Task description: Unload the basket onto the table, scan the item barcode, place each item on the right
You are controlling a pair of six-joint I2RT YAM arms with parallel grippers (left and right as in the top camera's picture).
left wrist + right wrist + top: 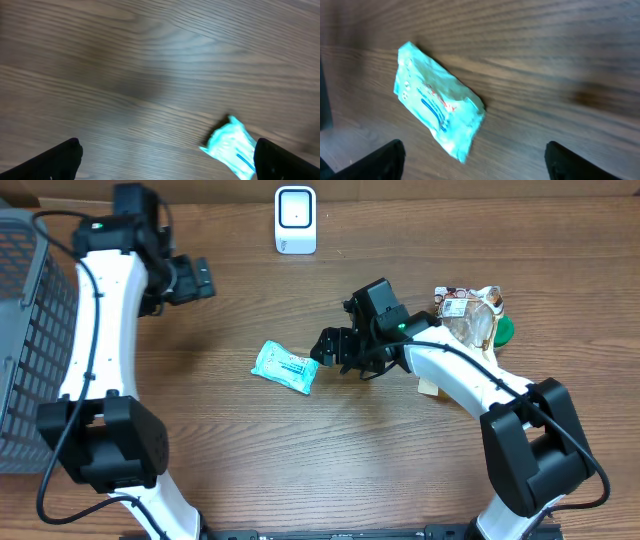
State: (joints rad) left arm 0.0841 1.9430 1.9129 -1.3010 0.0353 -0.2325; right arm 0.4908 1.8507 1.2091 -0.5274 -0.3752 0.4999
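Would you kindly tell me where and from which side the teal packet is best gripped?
I would pinch the teal packet across its narrow width, near the middle, coming straight down from above. It lies flat on the table, long and slim at a slant, so its long edges give the shortest span. The open right claw, beside one end, seems best placed.

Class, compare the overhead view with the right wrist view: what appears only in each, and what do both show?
Only overhead: the white box-shaped barcode scanner, the grey mesh basket, a clear plastic bag of goods and both arms. Only right wrist: a close view of the red and blue print on the pale turquoise plastic packet. Both: that packet lying on the brown wooden table, with the right gripper open near it.
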